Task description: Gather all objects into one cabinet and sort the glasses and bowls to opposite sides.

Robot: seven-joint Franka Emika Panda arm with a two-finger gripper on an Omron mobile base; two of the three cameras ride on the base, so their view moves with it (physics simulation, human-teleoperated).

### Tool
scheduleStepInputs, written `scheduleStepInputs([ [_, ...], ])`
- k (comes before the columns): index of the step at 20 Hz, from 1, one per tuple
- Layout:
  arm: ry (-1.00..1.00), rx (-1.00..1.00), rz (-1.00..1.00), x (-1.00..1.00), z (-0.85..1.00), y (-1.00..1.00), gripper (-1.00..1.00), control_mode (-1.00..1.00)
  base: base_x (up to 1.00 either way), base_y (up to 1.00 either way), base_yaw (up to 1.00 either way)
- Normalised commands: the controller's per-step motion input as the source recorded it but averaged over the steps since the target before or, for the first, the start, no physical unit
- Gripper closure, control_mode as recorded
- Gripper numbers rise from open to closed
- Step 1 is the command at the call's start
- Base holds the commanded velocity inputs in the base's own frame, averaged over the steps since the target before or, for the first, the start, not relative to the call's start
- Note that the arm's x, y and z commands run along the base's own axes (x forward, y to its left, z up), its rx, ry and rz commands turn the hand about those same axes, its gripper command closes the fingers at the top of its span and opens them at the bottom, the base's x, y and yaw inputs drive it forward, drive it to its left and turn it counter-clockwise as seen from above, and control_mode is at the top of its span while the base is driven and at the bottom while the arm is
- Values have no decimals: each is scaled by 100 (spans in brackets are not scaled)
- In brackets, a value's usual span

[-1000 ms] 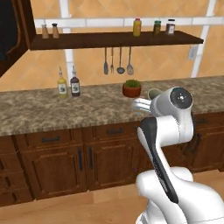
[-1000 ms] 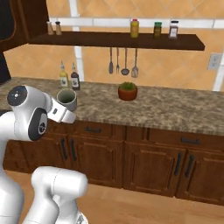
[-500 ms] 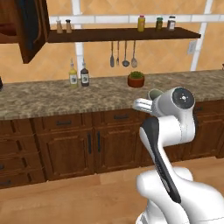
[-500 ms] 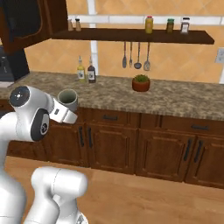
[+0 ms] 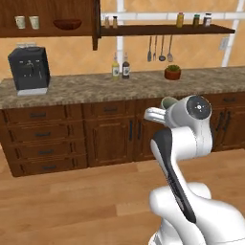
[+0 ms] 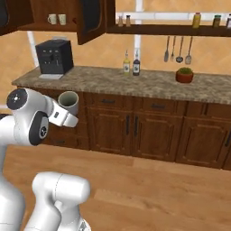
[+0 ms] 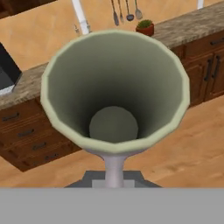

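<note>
My gripper (image 5: 157, 114) is shut on the grey tumbler (image 5: 168, 103), holding it at chest height in front of the lower drawers. From the other side the tumbler (image 6: 68, 101) sits just above the gripper (image 6: 63, 115). In the hand view the tumbler's open mouth (image 7: 113, 92) faces the camera, above the gripper (image 7: 114, 174). The reddish-brown wall cabinet (image 5: 48, 34) stands open at the upper left. On its shelf are two cream tumblers (image 5: 20, 21) (image 5: 34, 22) and the dark red-brown bowl (image 5: 67, 24). The cream tumblers (image 6: 57, 19) also show in the right base view.
A black coffee machine (image 5: 29, 69) stands on the stone counter (image 5: 95, 86) below the cabinet. Two bottles (image 5: 120, 67) and a potted plant (image 5: 172, 72) sit further right. The open cabinet door (image 6: 92, 20) juts out. A dark wall shelf (image 5: 167, 29) holds jars above hanging utensils (image 5: 161, 48).
The whole scene has slid right as the base drove left, bringing the open cabinet and the coffee machine into view. The gripper keeps the grey tumbler in the same pose.
</note>
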Motion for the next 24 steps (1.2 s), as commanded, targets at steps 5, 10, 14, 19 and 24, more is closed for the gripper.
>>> scheduleStepInputs([
  [5, 0, 0, 0, 0, 0, 0, 100, 100, -38, 96, 0],
  [10, 0, 0, 0, 0, 0, 0, 100, 100, 36, 100, -3],
  [14, 0, 0, 0, 0, 0, 0, 100, 100, 100, 100, -3],
  [19, 0, 0, 0, 0, 0, 0, 100, 100, 29, 60, 0],
  [24, 0, 0, 0, 0, 0, 0, 100, 100, 59, 4, 3],
])
